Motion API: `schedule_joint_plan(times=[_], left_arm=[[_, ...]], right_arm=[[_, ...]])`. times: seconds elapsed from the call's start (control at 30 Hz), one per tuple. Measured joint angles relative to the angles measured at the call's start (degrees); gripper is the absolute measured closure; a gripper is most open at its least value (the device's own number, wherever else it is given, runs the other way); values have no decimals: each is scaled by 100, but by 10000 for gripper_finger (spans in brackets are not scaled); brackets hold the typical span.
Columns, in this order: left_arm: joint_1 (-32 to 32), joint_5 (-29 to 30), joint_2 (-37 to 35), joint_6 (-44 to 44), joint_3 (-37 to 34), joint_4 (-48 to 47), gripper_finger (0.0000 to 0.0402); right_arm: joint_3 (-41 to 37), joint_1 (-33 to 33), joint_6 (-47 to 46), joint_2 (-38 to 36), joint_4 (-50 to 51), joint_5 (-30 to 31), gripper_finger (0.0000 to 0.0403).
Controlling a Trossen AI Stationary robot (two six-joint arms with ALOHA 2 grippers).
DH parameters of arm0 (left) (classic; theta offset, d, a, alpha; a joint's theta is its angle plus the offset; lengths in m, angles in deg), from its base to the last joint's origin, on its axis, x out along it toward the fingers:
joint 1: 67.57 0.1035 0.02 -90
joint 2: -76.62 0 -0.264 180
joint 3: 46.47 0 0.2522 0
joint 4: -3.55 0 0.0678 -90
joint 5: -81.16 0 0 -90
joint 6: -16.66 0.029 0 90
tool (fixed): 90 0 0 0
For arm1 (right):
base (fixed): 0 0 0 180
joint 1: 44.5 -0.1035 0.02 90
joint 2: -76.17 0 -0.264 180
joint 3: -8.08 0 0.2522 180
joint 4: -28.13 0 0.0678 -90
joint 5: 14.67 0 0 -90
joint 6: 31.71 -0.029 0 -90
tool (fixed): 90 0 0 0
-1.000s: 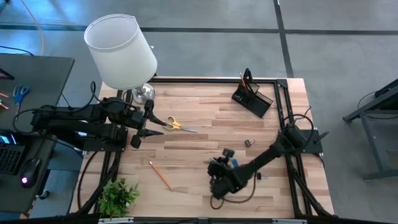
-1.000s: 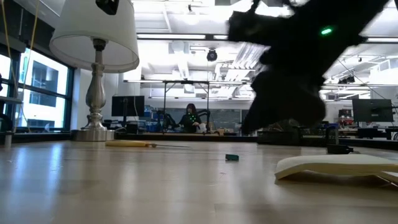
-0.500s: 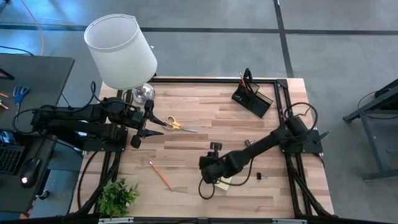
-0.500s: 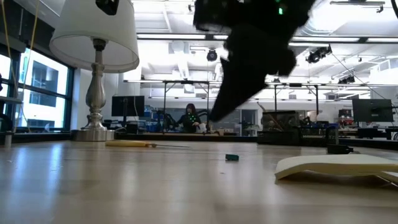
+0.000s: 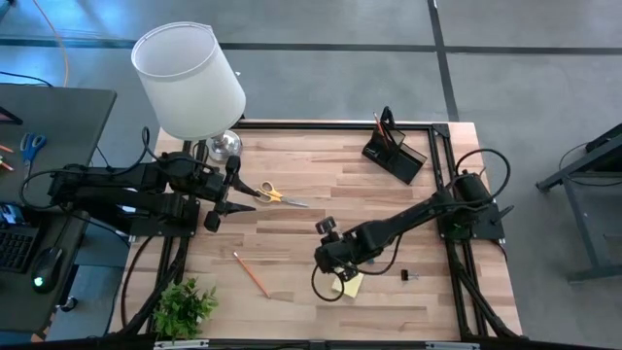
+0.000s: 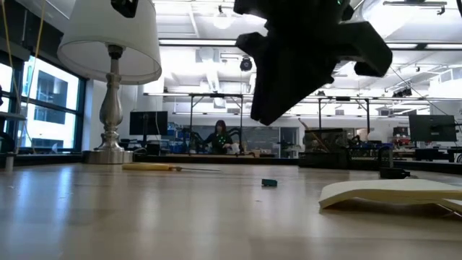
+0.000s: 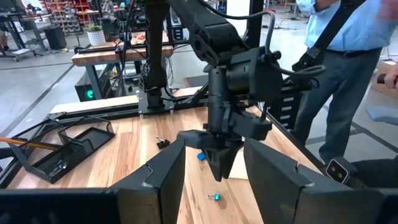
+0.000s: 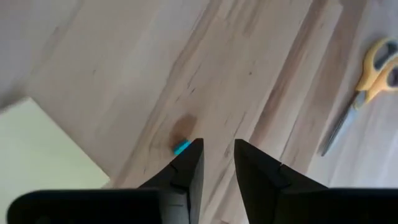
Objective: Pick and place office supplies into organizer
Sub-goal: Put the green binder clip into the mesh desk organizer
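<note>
From my seat, most of the job is still ahead. The left hand (image 5: 212, 216) waits parked over the left edge of the surface (image 5: 321, 194), its fingers spread and holding nothing. Just beside it, toward the middle, the yellow-handled metal scissors (image 5: 275, 195) lie flat on the wood, untouched. Nearer the front edge, the thin orange pencil (image 5: 251, 273) lies loose as well.

Further right, the right hand (image 5: 322, 263) hangs low above the surface near the front edge, fingers parted by a narrow gap with nothing between them. Through its wrist camera I see a small blue eraser-like piece (image 8: 181, 147) on the wood just beside one fingertip, so I judge this to be the item I am lining up on. The yellow square sticky-note pad (image 5: 348, 283) lies flat just beside the hand, and a tiny black clip (image 5: 406, 276) sits a little further right.

The small black boxy organizer (image 5: 396, 155) stands at the far right corner, with one orange pencil leaning in it. That is all that looks placed so far.
</note>
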Motion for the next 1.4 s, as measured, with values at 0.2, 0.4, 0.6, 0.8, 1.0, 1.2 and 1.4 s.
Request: schedule_joint_plan(times=[0.2,0.4,0.6,0.8,1.0,1.2,1.4], left_arm=[[2,0,0,0,0,-44,247],[0,0,0,96,0,-106,247],[0,83,-1,136,0,-460,247],[0,98,-71,124,0,-533,247],[2,109,-246,124,94,-556,247],[0,122,-303,-26,199,-549,247],[2,369,-285,-252,199,-560,247]], right_arm=[[14,385,470,3,43,-620,320],[484,723,908,7,501,-943,320],[889,932,1493,4,1082,-1281,320],[903,951,2026,7,1539,-1487,320],[898,881,2472,7,1557,-1870,320],[894,865,2906,39,1478,-1968,320],[890,859,3293,324,1155,-2146,314]])
